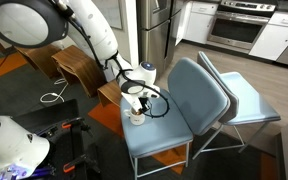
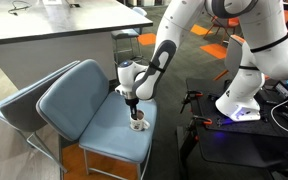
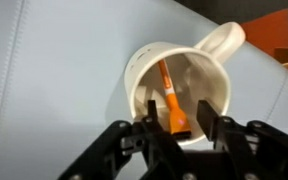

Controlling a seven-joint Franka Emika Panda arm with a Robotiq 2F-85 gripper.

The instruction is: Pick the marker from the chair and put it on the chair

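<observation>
The marker [image 3: 167, 92] is orange with a dark tip and leans inside a white mug [image 3: 142, 62]. The mug stands on the front of the seat of the light blue-grey chair [image 1: 169, 130], which shows in both exterior views [image 2: 89, 115]. My gripper [image 3: 179, 106] hangs straight down over the mug [image 1: 137, 118] [image 2: 138, 126]. Its fingers are open and sit on either side of the marker's upper end, with small gaps. The gripper also shows in both exterior views [image 1: 135, 101] [image 2: 132, 108]. The marker's lower end is hidden deep in the mug.
A second blue-grey chair [image 1: 246, 100] stands right behind the first. Brown bent-wood stools [image 1: 74, 65] are beside the arm. A grey counter [image 2: 54, 35] stands behind the chairs. A robot base with cables [image 2: 239, 105] is on a black stand.
</observation>
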